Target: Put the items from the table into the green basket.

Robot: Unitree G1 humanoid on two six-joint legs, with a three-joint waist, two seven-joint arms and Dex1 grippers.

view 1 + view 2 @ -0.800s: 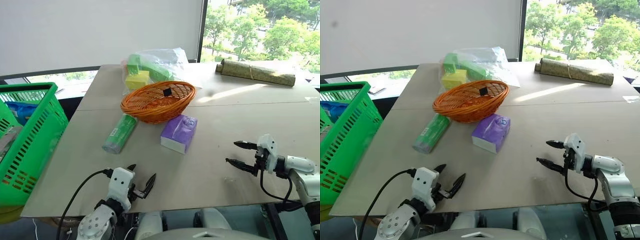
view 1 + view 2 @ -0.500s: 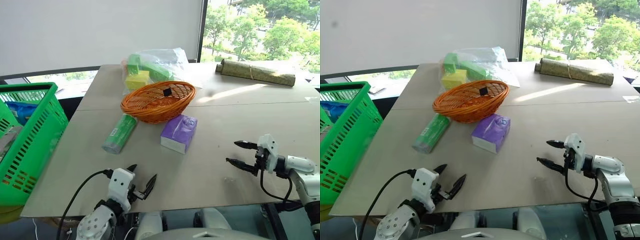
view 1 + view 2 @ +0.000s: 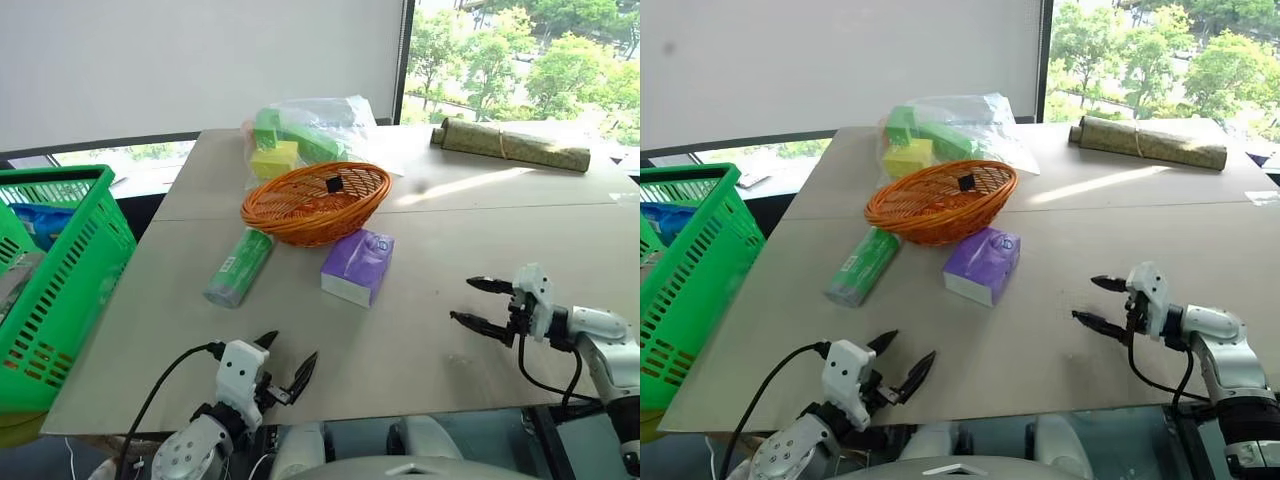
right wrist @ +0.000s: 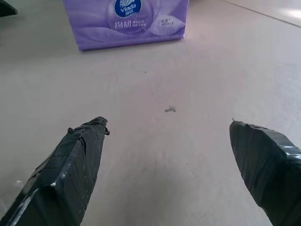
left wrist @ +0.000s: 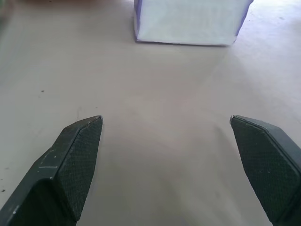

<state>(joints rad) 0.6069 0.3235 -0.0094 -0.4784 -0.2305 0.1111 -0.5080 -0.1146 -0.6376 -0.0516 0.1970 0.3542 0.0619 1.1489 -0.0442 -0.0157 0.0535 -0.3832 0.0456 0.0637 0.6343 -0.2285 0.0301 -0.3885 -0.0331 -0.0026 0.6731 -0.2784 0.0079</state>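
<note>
A purple tissue pack [image 3: 358, 265] lies mid-table, just in front of the orange wicker basket. To its left a green roll with a printed label [image 3: 239, 267] lies on the tan table [image 3: 420, 250]. The green basket [image 3: 52, 280] stands off the table's left edge. My left gripper [image 3: 284, 360] hovers open at the table's near edge, with the tissue pack [image 5: 188, 21] straight ahead of it. At the near right my right gripper [image 3: 478, 303] is open and empty, pointing left at the tissue pack [image 4: 127, 21].
An orange wicker basket [image 3: 316, 203] holds a small black object. Behind it sits a clear bag of green and yellow blocks [image 3: 300, 135]. A rolled mat [image 3: 510, 145] lies at the far right. The green basket holds a blue item [image 3: 40, 222].
Both grippers stay open. The left one has barely moved, and the right arm has barely shifted.
</note>
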